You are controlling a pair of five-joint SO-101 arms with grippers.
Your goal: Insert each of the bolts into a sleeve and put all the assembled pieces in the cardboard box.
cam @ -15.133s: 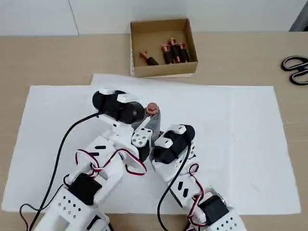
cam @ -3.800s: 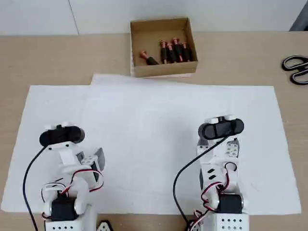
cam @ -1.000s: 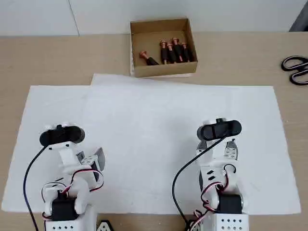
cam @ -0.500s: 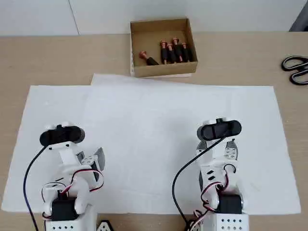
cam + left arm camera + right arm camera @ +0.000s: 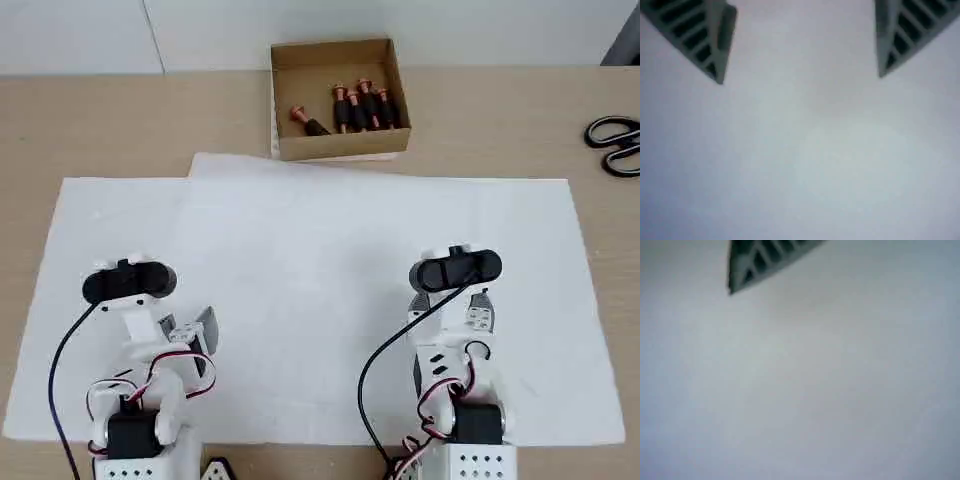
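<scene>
Bolt-sleeve pcs (image 5: 358, 108) in cardboard box (image 5: 340, 144); L fingers (image 5: 700, 35) apart over paper (image 5: 300, 260).

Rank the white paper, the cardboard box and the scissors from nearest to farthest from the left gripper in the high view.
From the left gripper:
1. The white paper, under it.
2. The cardboard box, far middle of the table.
3. The scissors, far right edge.

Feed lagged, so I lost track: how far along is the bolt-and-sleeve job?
Done: the assembled pieces lie in the cardboard box. In hand: nothing visible; the left gripper is open over the white paper. Left: apparently nothing, since every part I can see is already boxed.
</scene>
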